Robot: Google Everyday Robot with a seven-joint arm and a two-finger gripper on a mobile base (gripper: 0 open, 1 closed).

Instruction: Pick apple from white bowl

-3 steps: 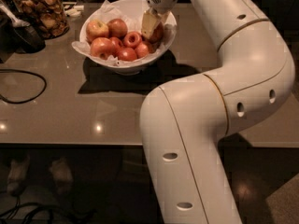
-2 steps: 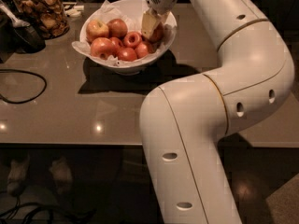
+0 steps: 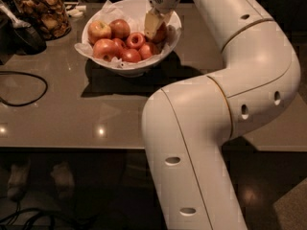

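The white bowl (image 3: 139, 67) stands on the grey table at the back, lined with crumpled white paper and holding several apples. The yellow-green apple with a red blush (image 3: 98, 30) lies at the bowl's left side. Deeper red apples (image 3: 125, 51) fill the middle and front. My gripper (image 3: 154, 25) reaches down into the right side of the bowl, right against a dark red apple (image 3: 163, 33), about a hand's width to the right of the yellow-green apple. Part of that red apple is hidden behind the gripper.
A glass jar of brown snacks (image 3: 42, 11) stands at the back left beside a dark object (image 3: 21, 35). A black cable (image 3: 26, 87) loops on the table's left. My white arm (image 3: 216, 114) fills the right and front of the view. The table's front edge (image 3: 72, 147) runs across.
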